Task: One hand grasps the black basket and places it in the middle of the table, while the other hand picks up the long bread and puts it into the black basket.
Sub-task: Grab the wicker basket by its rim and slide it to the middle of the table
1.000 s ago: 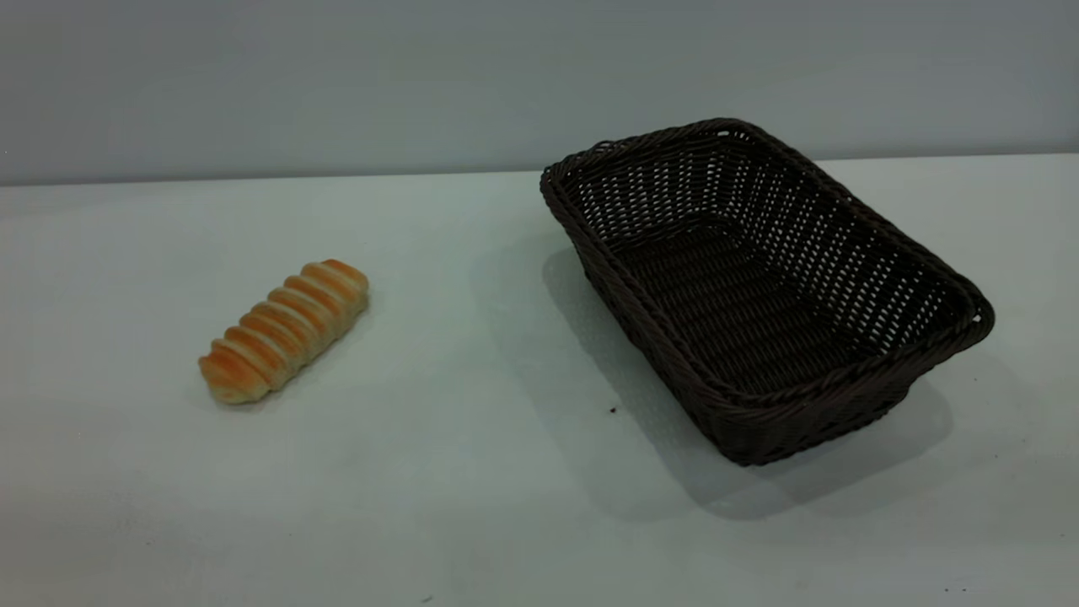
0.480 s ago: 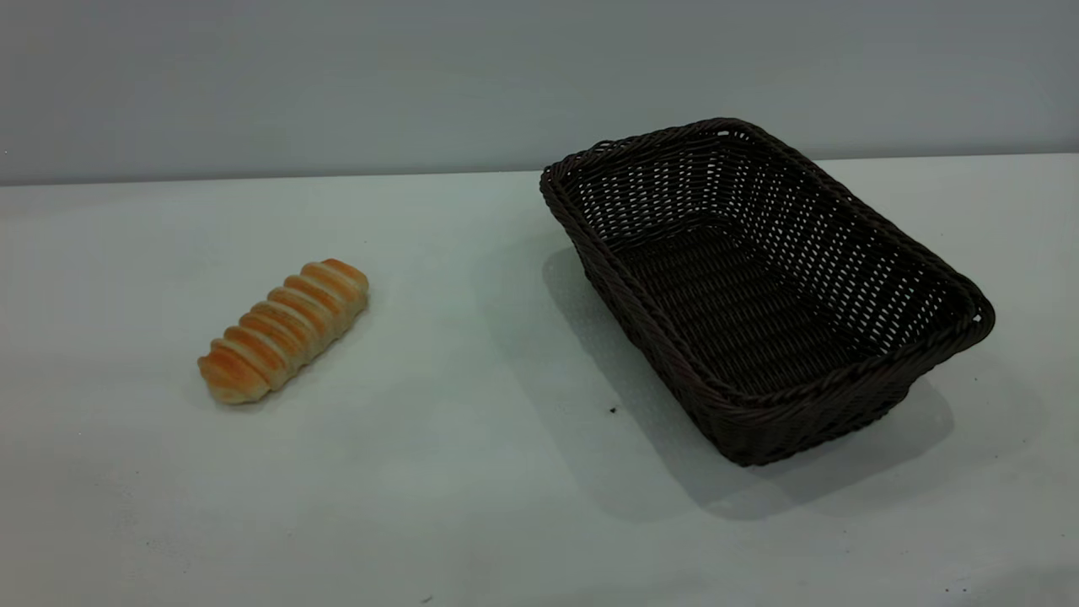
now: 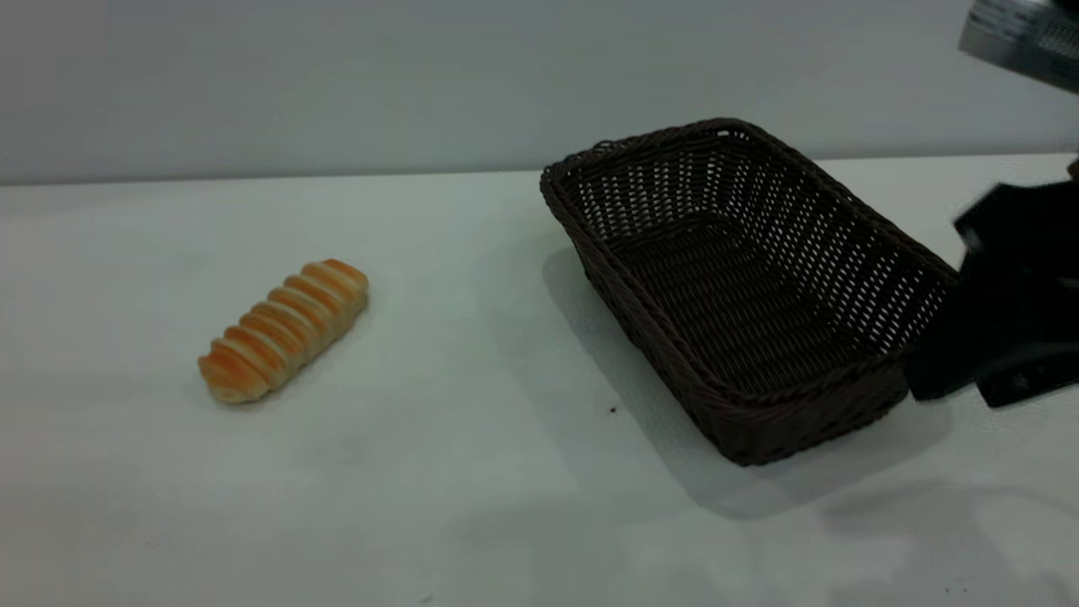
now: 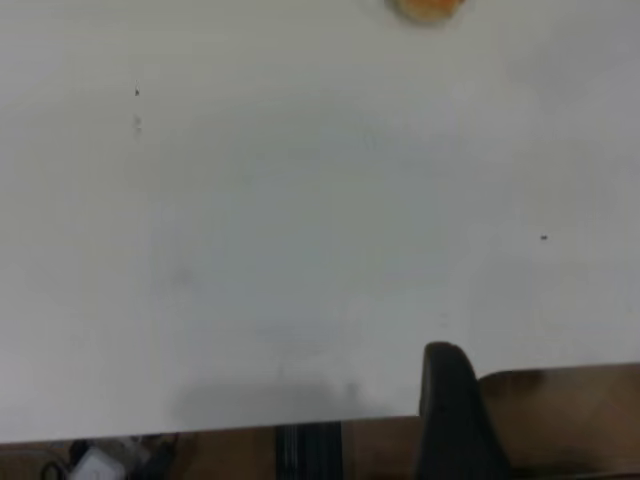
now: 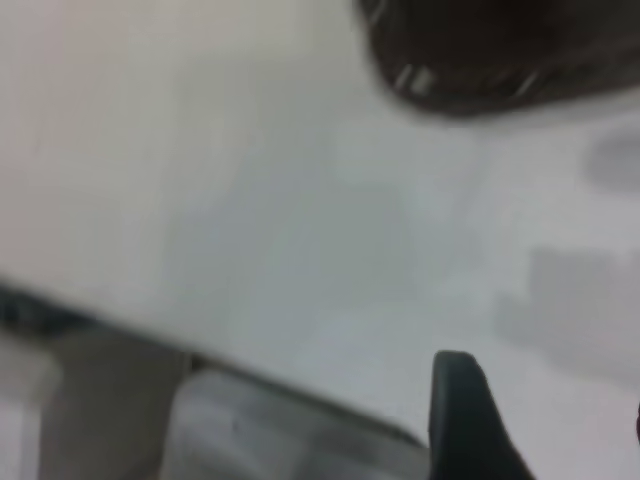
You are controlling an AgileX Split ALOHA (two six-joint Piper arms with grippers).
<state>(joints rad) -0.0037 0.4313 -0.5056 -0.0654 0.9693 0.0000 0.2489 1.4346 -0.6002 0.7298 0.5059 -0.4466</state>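
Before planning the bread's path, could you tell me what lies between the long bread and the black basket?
Only bare table lies between the long bread and the black basket, as the exterior view shows.

Long bread (image 3: pixel 284 330): lying left on the surface (image 3: pixel 472 472).
Black basket (image 3: pixel 750 287): sitting right (well apart).
Right pincer (image 3: pixel 999 312): hanging beside the basket's right end.

Open table (image 3: pixel 472 354) around long bread (image 3: pixel 284 330) (black basket (image 3: pixel 759 287) well apart)
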